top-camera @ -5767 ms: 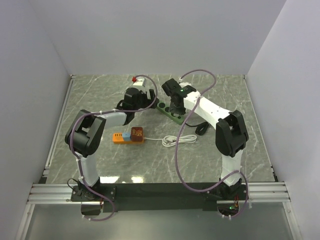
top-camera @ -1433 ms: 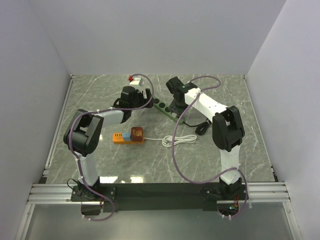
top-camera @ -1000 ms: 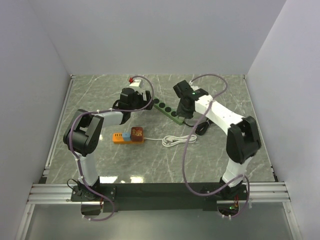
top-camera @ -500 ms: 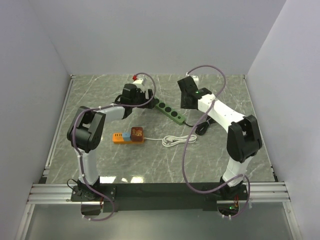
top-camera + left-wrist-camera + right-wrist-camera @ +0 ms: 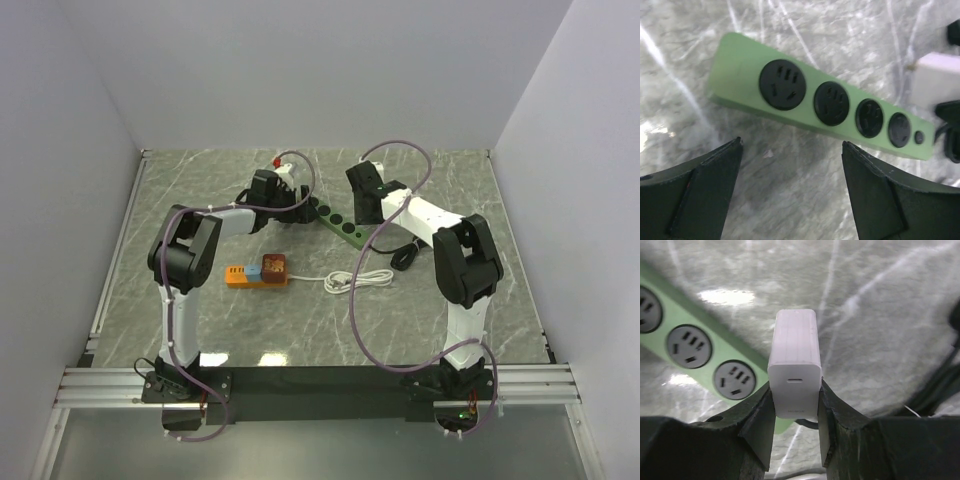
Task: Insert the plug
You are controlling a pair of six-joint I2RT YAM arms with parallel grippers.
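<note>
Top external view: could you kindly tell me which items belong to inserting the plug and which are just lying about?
For the job:
white plug, held in the right gripper
green power strip, by the open left gripper

Lying about:
orange adapter block
white coiled cable

Right hand, gripping the white plug, has come down near the power strip; left hand has advanced to it.

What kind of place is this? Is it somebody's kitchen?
Probably not; it looks like a robot lab booth. Plain white walls box in a marble-patterned table, and a left arm and right arm are bolted to a rail.
</note>
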